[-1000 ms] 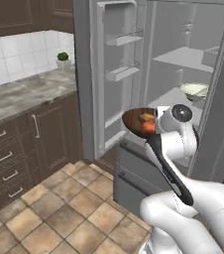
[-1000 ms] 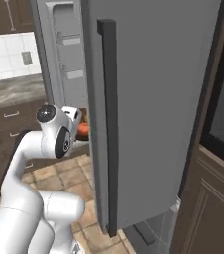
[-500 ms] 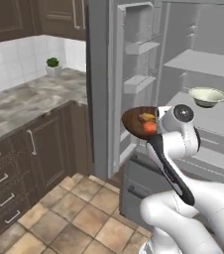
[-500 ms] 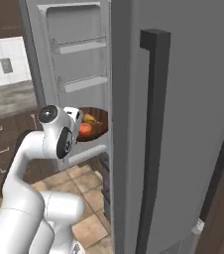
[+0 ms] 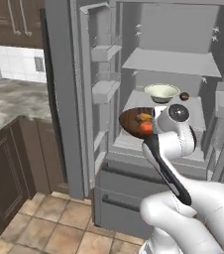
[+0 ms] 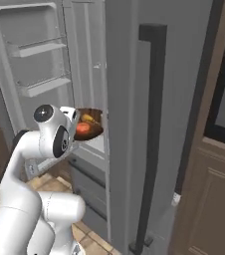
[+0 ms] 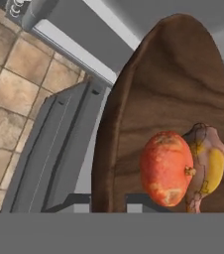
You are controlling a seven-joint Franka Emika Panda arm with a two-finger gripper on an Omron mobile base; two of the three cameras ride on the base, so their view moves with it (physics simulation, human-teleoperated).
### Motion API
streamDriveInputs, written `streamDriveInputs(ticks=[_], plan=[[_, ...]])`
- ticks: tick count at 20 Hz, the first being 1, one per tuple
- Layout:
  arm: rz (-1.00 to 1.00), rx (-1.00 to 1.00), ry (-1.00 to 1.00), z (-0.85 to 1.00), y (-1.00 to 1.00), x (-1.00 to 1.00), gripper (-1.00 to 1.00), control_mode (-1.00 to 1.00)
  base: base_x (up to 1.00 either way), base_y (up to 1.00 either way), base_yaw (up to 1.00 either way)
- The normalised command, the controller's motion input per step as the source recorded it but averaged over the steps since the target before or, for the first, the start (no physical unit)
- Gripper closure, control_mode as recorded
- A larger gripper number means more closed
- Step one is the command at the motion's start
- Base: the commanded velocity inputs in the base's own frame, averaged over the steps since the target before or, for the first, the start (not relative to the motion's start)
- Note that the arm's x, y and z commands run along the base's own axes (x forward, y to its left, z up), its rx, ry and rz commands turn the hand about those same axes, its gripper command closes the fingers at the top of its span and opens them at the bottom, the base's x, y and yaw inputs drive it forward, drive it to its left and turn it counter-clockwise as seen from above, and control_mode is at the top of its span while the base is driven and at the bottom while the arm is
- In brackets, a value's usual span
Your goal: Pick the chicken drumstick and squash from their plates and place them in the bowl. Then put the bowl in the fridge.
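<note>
My gripper [image 7: 108,203] is shut on the near rim of the dark brown wooden bowl [image 5: 133,122] [image 6: 91,125] [image 7: 173,89] and holds it level in front of the fridge [image 5: 168,62], whose doors stand open. Inside the bowl lie the round orange-red squash [image 5: 146,128] [image 6: 82,128] [image 7: 165,168] and, touching it, the yellow-brown chicken drumstick [image 5: 143,117] [image 6: 88,118] [image 7: 208,163]. The bowl hangs just before the fridge's middle shelf, above the drawer fronts. Both plates are out of view.
On the middle shelf stand a pale bowl [image 5: 161,92] and a small dark item [image 5: 184,96]. The fridge's right door [image 6: 129,99] stands close beside the arm. A stone counter [image 5: 10,101] over dark cabinets [image 5: 10,163] lies to the left, and tiled floor [image 5: 59,223] is below.
The whole picture has shifted: the base has moved up to face the open fridge, which now looks larger and straight ahead. The bowl stays in the gripper, nearer the middle shelf.
</note>
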Motion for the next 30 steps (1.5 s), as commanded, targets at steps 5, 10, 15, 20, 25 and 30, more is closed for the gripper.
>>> streamDriveInputs(ticks=[5, 10, 15, 20, 25, 30], plan=[[0.00, 0.00, 0.00, 0.00, 0.00, 0.00, 1.00, 1.00, 0.25, 0.33, -0.55], [0.00, 0.00, 0.00, 0.00, 0.00, 0.00, 1.00, 1.00, 0.36, 0.45, -0.45], [0.00, 0.00, 0.00, 0.00, 0.00, 0.00, 1.00, 1.00, 0.29, 0.60, -0.32], [0.00, 0.00, 0.00, 0.00, 0.00, 0.00, 1.00, 1.00, 0.37, 0.37, -0.31], [0.00, 0.00, 0.00, 0.00, 0.00, 0.00, 1.00, 1.00, 0.17, 0.01, -0.08], [0.00, 0.00, 0.00, 0.00, 0.00, 0.00, 1.00, 1.00, 0.34, -0.01, 0.00]])
